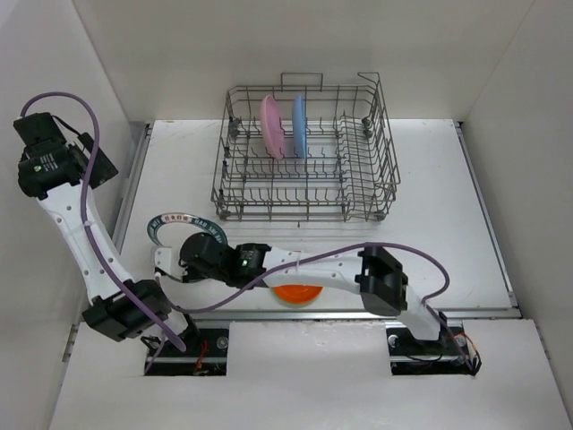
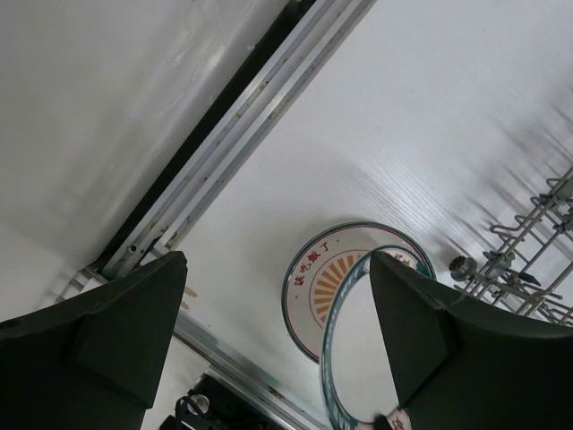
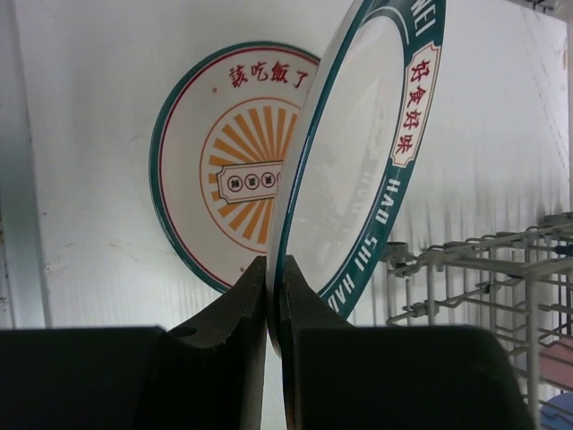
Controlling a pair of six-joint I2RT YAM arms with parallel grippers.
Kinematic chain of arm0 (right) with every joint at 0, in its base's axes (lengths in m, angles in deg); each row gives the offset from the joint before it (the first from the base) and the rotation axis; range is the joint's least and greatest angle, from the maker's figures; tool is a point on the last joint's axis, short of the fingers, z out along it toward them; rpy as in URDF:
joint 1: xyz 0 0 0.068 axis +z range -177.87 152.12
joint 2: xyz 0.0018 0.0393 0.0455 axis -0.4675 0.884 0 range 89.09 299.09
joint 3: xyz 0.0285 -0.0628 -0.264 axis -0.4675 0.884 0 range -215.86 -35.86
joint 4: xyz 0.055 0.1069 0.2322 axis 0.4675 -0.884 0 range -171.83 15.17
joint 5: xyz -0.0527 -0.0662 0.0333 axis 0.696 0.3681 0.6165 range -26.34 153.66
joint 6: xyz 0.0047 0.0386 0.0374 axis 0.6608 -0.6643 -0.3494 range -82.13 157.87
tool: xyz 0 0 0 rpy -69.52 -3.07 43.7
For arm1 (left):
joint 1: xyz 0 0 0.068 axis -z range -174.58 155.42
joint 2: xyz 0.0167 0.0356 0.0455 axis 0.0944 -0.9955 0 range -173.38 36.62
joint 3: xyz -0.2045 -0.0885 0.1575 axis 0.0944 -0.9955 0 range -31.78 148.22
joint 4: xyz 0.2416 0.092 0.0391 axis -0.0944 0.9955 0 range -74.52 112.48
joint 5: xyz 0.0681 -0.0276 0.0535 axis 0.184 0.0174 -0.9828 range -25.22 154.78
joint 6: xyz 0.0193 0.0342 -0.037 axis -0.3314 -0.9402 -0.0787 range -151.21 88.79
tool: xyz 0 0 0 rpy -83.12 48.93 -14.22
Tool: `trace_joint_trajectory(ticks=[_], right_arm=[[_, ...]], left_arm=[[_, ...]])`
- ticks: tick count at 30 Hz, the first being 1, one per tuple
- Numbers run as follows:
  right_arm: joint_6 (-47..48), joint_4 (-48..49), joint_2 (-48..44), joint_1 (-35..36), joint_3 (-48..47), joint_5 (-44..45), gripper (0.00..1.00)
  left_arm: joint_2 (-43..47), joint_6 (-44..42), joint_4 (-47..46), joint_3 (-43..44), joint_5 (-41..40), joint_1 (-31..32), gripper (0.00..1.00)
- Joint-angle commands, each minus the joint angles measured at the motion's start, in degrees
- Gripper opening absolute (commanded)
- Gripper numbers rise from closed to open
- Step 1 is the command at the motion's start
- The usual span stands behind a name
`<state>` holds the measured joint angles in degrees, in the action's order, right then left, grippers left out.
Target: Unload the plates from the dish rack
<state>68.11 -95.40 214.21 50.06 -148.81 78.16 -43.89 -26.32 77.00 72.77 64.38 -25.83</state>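
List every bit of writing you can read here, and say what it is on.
"該吃飯了", red: flat plate on the table.
"HAO SHI" and "NEI", both cut off, white on the teal rim: upright plate in the right gripper.
"好食好味", red, rim panel: same upright plate.
Too small to read: three characters in the flat plate's centre banner.

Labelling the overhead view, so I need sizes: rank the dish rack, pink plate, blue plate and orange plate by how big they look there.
1. Dish rack, by far largest.
2. Pink plate and blue plate: standing on edge, alike, unranked.
Orange plate: mostly hidden under the right arm, so unsure.
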Motion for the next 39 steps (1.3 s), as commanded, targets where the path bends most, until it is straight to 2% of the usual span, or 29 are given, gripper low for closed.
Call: trace_joint_trajectory(ticks=[1,5,6,7,8,11,15,19,21,22,25,28,30,32,34,35,36,39], right_arm=[[0.9,11.0,0.8,1.9,0.7,6.1,0.03],[0.9,15.7,4.1,2.5,3.1,14.9,0.19],[0.9,17.6,4.1,2.5,4.1,15.7,0.47],[0.9,17.6,4.1,2.5,4.8,16.4,0.48],[0.9,17.6,4.1,3.0,5.4,17.5,0.69],[0.9,16.7,2.7,3.6,5.4,19.2,0.88],[-0.7,12.5,-1.6,6.7,4.7,17.0,0.89],[-9.1,6.2,-7.9,5.9,3.6,13.5,0.89],[-14.3,3.0,-9.9,4.4,3.1,10.7,0.91],[-15.5,0.8,-11.2,2.8,3.6,5.8,0.91],[-15.6,0.3,-16.5,1.4,7.2,-1.1,0.91],[-17.6,-0.9,-18.6,0.8,8.5,-1.2,0.91],[-21.5,-2.0,-20.8,-3.5,8.0,0.9,0.91],[-28.4,-4.5,-22.4,-8.4,7.5,-0.9,0.92],[-33.5,-6.2,-24.0,-18.3,6.8,-4.0,0.92],[-37.3,-6.2,-24.8,-21.7,6.8,-5.4,0.92],[-38.9,-6.8,-25.7,-28.2,8.0,-7.2,0.92],[-43.2,-7.3,-29.1,-35.9,8.5,-6.2,0.92]], left_arm=[[1.5,0.4,-1.1,-2.1,1.9,-0.2,0.81],[2.6,-0.1,-1.1,-3.5,1.9,-0.2,0.81],[2.6,-0.7,-1.1,-3.5,1.9,-0.2,0.81],[2.6,-0.7,-1.1,-3.5,1.9,-0.2,0.81],[2.6,-0.7,-1.7,-4.0,1.9,-0.2,0.81],[2.6,-1.2,-1.7,-4.0,3.6,-0.2,0.81],[1.9,-2.4,0.3,-2.6,6.8,-0.2,0.82],[-1.4,-3.9,2.9,2.5,11.7,1.0,0.82],[-3.9,-5.4,4.0,5.3,12.4,4.0,0.82],[-4.7,-5.4,4.7,8.2,12.4,4.6,0.82],[-8.6,-6.0,5.6,12.3,12.4,7.4,0.82],[-11.9,-6.6,7.3,16.9,11.0,10.9,0.82],[-13.3,-8.0,8.4,20.2,11.0,14.2,0.82],[-16.2,-10.5,9.3,24.6,10.3,21.1,0.83],[-18.2,-10.5,8.6,26.7,9.8,25.2,0.84],[-19.4,-9.9,7.4,26.7,8.3,28.1,0.84],[-19.4,-7.5,3.7,26.7,7.5,29.2,0.84],[-22.6,-5.8,-1.9,26.7,4.5,34.9,0.84]])
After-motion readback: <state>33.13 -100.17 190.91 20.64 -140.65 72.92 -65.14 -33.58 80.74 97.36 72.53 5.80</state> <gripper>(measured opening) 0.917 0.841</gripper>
